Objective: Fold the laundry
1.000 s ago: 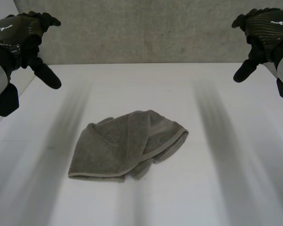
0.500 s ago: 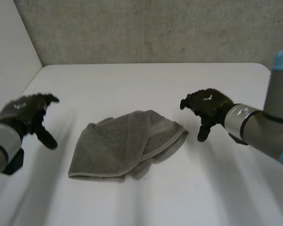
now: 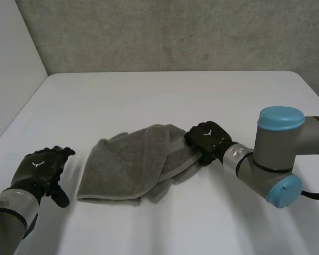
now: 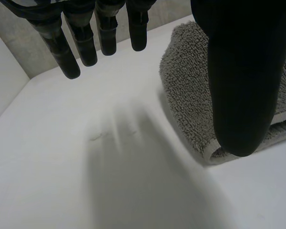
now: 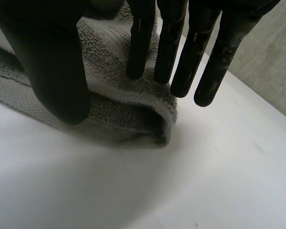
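"Grey terry towel [image 3: 133, 164], is it folded already?"
"Not yet. It lies crumpled in the middle of the white table [image 3: 149, 95]. I think all the folding is left."
"And the robot hands?"
"The right robot hand [image 3: 207, 141] is at the towel's right edge, closing on it. The left robot hand [image 3: 42, 170] is beside the near left corner, spread and empty."

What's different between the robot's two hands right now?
The left hand hangs over bare table beside the towel, at its near-left corner; the right hand is over the towel's folded right edge. The left hand sits nearer the robot, the right hand farther out. Both are black, the left with fingers straight and open, the right closing on the towel.
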Robot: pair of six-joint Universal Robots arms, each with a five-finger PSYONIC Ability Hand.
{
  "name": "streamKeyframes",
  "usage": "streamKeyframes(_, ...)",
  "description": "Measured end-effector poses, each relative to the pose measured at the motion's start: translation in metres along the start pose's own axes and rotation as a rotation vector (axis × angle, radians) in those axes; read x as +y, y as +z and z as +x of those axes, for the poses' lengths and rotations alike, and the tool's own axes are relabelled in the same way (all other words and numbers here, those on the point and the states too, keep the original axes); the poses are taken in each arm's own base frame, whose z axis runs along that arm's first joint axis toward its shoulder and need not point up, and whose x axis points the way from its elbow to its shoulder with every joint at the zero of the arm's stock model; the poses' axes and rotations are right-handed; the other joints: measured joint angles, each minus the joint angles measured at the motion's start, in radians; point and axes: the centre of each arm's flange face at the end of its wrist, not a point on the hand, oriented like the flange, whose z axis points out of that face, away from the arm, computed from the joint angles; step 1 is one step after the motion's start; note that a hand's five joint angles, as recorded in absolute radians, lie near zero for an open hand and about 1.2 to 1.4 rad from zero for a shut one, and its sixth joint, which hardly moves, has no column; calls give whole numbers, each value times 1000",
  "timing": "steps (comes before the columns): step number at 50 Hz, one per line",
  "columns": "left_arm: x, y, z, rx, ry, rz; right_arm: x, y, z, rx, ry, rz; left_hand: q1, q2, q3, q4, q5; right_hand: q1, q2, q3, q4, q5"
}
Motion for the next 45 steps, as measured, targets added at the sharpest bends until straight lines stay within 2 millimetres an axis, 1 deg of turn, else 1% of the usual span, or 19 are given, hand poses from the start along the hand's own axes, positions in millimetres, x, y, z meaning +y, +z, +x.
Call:
streamKeyframes(3,0,0,0,-1,-1,3,2,3,-2,-2,-5,9,-1,-1,0,-2,-1,36,43,42,43,42)
streamKeyframes(5,-1,0,0,-1,-2,4,2,4,-3,-1,-7,14,-2,-3,-2,-3,-3,185,228,229,222,219)
streamKeyframes(7,-1,0,0,-2,-2,5,2,6,-3,2,-10,23,-2,-4,-3,-4,-3,274,332,332,327,326)
streamKeyframes(8,-1,0,0,-2,-2,6,2,7,-3,3,-11,26,-2,-4,-3,-5,-5,274,332,332,327,326)
streamKeyframes(9,-1,0,0,-2,-3,6,2,9,-2,8,-14,38,-4,-8,-6,-8,-8,368,466,456,469,466)
streamKeyframes(14,-1,0,0,1,-3,8,-1,11,1,24,-20,68,-12,-14,-13,-15,-15,368,488,495,508,494)
streamKeyframes(17,-1,0,1,6,-1,13,-10,10,6,43,-16,97,-14,-18,-17,-18,-18,368,488,496,510,496)
streamKeyframes(20,-1,2,4,16,2,23,-29,3,15,74,6,140,-15,-18,-17,-19,-19,368,488,496,510,496)
streamKeyframes(21,0,3,5,22,3,26,-39,-1,20,88,21,161,-15,-18,-17,-19,-19,368,488,496,510,497)
streamKeyframes(22,0,3,5,22,3,26,-39,-1,20,88,21,161,-15,-18,-17,-19,-19,368,488,496,510,497)
streamKeyframes(23,0,4,5,26,4,28,-46,-5,23,97,33,178,-15,-18,-17,-19,-19,368,488,496,510,497)
streamKeyframes(24,2,6,8,43,5,30,-60,-13,30,113,57,205,-14,-16,-16,-17,-16,368,488,496,510,497)
streamKeyframes(25,3,8,9,54,6,30,-67,-18,33,121,70,218,-14,-16,-16,-17,-16,368,488,496,510,498)
streamKeyframes(26,3,8,9,54,6,30,-67,-18,33,121,70,218,-14,-16,-16,-17,-16,368,488,496,510,498)
streamKeyframes(28,7,11,14,91,9,20,-82,-32,44,147,105,239,-3,-5,-4,-7,-4,368,488,496,510,499)
streamKeyframes(30,11,14,17,117,10,8,-90,-44,55,169,132,234,26,23,21,21,23,368,488,496,510,499)
streamKeyframes(34,15,16,21,145,11,-10,-92,-55,64,187,158,205,69,65,66,66,67,368,488,496,510,500)
streamKeyframes(38,18,18,25,164,14,-20,-88,-64,69,191,182,153,84,81,82,81,83,368,488,496,510,501)
streamKeyframes(45,18,25,30,182,24,-22,-78,-67,68,187,199,99,144,140,142,141,142,368,488,496,510,501)
